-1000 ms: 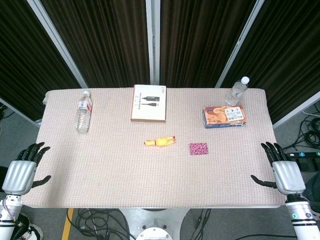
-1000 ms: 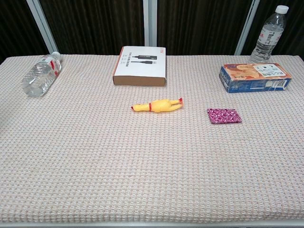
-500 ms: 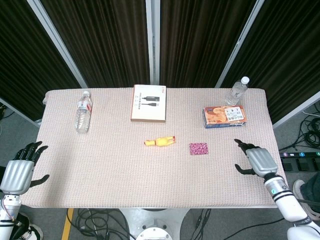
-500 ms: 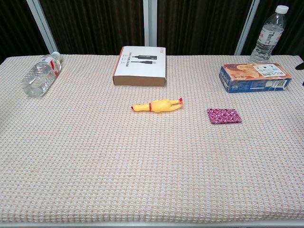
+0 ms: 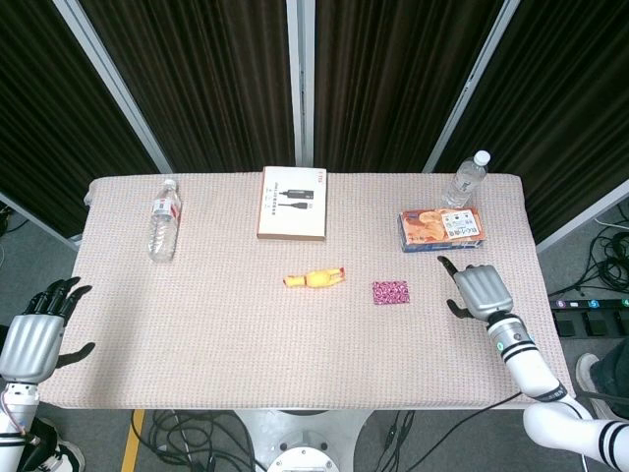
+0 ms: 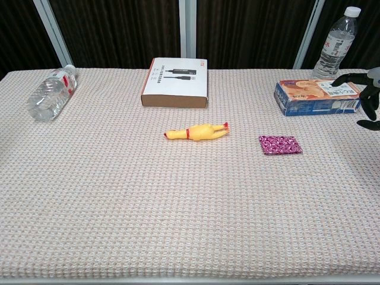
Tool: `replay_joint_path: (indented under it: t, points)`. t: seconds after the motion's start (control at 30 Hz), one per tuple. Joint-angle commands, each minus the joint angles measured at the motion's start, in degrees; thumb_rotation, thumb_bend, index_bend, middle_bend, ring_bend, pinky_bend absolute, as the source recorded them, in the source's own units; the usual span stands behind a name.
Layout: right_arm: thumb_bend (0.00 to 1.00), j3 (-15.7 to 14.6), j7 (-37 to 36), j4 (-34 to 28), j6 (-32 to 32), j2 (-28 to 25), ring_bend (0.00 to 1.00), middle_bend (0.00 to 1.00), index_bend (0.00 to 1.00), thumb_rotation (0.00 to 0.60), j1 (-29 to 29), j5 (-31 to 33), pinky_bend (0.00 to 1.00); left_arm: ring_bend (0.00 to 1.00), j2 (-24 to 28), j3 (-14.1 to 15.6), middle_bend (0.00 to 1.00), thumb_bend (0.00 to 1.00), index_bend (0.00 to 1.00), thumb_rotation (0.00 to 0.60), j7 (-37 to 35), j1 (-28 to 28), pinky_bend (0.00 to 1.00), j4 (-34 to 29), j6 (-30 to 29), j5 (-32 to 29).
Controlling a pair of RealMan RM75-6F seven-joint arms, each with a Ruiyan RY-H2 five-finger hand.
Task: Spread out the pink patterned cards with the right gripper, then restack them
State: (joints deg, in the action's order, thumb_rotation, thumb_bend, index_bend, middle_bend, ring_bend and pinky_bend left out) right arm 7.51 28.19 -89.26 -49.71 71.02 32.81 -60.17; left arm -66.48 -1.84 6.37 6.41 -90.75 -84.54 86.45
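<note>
Two dark fingers [image 6: 349, 76] of the right hand [image 5: 479, 291] reach spread and empty over the table's right side, right of the pink patterned cards [image 5: 390, 292], which lie in a neat flat stack. A second ago this hand hung off the table's right edge. The left hand [image 5: 31, 334] waits open off the near left corner. The waffle-textured beige cloth [image 5: 216, 324] meets dark ribbed curtains [image 5: 197, 79] at the far side, and a yellow rubber chicken [image 5: 314, 279] lies left of the cards
</note>
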Motion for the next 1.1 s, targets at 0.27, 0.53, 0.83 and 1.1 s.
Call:
replay_joint_path:
  t: [0.27,0.53,0.83,1.1]
  points:
    - [0.46,-2.0,12.1,0.8,2.4,2.9,0.74,0.90,0.17,0.563,6.9,11.2,0.77,0.13,-0.1,0.0,0.22,0.00,0.23,0.600,0.2,0.0,0.24,0.1,0.1,-0.1]
    - [0.56,-3.8,17.7,-1.0,1.9,4.4,0.80,0.96,0.25,0.600,11.2,19.4,0.80,0.13,0.0,-0.2,0.22,0.00,0.23,0.600,0.5,0.0,0.24,0.0,0.3,-0.6]
    - [0.58,-5.1,17.2,0.0,1.0,6.8,0.83,0.98,0.29,0.600,13.0,20.2,0.81,0.13,-0.2,-0.2,0.22,0.00,0.23,0.600,0.7,0.1,0.24,0.2,0.7,-0.9]
    - [0.60,-5.8,16.7,1.9,1.9,9.2,0.83,0.98,0.29,0.600,14.9,22.3,0.81,0.13,-0.3,-0.2,0.22,0.00,0.23,0.600,0.7,0.1,0.24,0.4,0.9,-1.3]
